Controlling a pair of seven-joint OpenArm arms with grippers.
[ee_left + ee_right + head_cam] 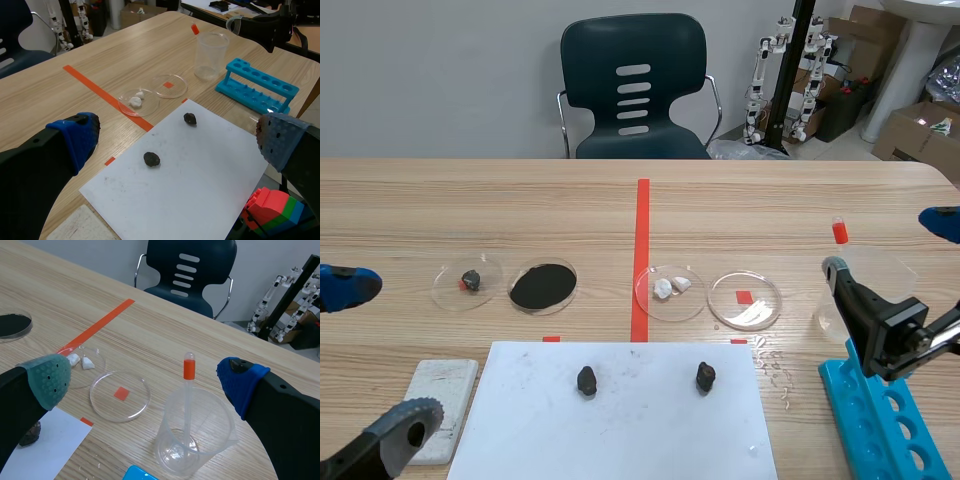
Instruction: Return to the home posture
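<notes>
My left gripper (375,358) hangs open and empty over the table's front left corner, beside the white sheet (620,440). In the left wrist view the left gripper (177,135) has its fingers spread wide above the sheet (200,170) and its two dark lumps (151,159) (189,118). My right gripper (888,247) is open at the right, around the clear beaker (865,290). In the right wrist view the right gripper (145,377) holds nothing; the beaker (197,432) with an orange-capped tube (188,367) stands between and ahead of its fingers.
A row of petri dishes crosses mid-table: one with a dark lump (468,282), one with black powder (542,286), one with white bits (670,290), one with only a red mark under it (745,300). A blue tube rack (880,425) lies front right, a white block (440,395) front left. A chair (635,85) stands behind.
</notes>
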